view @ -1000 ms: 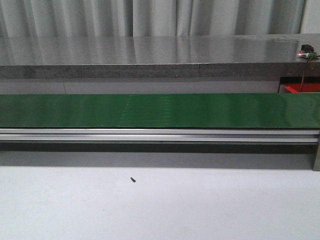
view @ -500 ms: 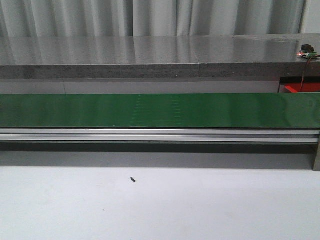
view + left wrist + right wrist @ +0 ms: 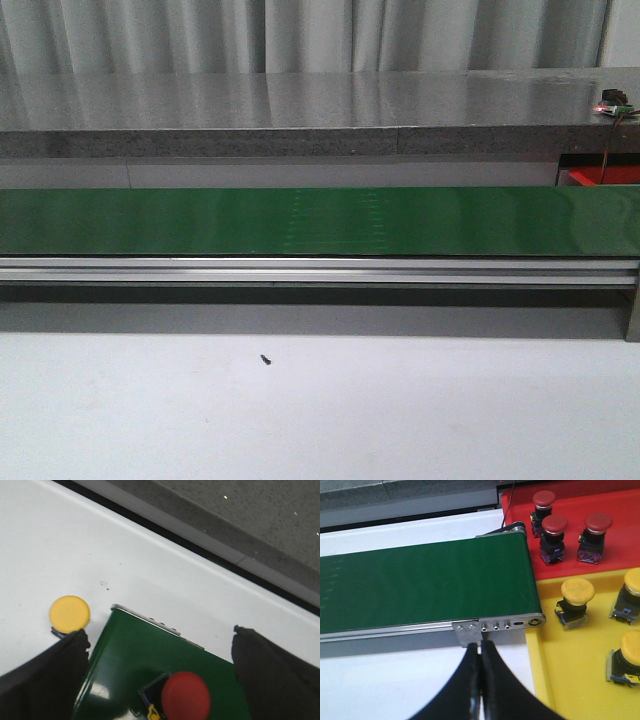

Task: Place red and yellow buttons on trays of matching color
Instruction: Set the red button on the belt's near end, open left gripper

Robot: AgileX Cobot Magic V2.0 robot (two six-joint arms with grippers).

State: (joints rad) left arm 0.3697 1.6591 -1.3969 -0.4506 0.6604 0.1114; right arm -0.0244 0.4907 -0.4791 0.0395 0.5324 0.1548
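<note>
In the left wrist view, a red button [image 3: 185, 696] rides on the green belt [image 3: 145, 655] near its end. A yellow button [image 3: 70, 614] stands on the white table beside the belt, close to one finger [image 3: 47, 672]. My left gripper [image 3: 161, 632] is open above the belt end, with nothing between its fingers. In the right wrist view, the red tray [image 3: 620, 500] holds three red buttons [image 3: 554, 527]. The yellow tray [image 3: 570, 670] holds three yellow buttons [image 3: 577, 592]. My right gripper [image 3: 480, 647] is shut and empty, just before the belt's end plate [image 3: 495, 626].
The long green conveyor [image 3: 320, 220] crosses the front view with nothing on it there, in front of a grey counter [image 3: 300, 110]. A corner of the red tray [image 3: 603, 177] shows at the far right. A small black screw [image 3: 266, 359] lies on the white table.
Faint pale marks on the green belt have drifted to the right in the front view. Nothing else differs.
</note>
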